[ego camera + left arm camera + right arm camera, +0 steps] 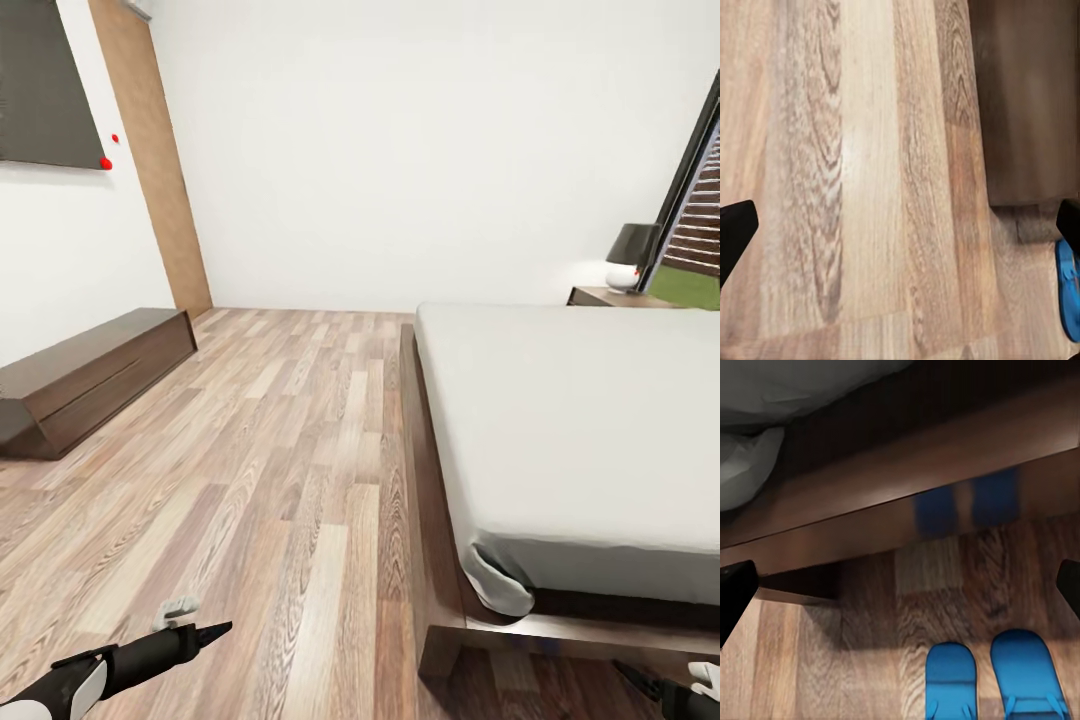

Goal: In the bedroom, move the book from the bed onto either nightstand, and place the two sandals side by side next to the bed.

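Both grippers hang low with jaws spread and nothing between them: the left gripper [205,632] over bare floor [280,480], the right gripper [640,685] by the foot of the bed [560,420]. Two blue sandals [994,675] lie side by side on the planks just beside the bed frame [915,510], so that step looks finished. No book shows on the mattress; next comes finding it, perhaps near the nightstand [610,296] under the lamp [630,255].

Low dark wooden bench [95,375] along wall, dark panel [45,85], perhaps a screen
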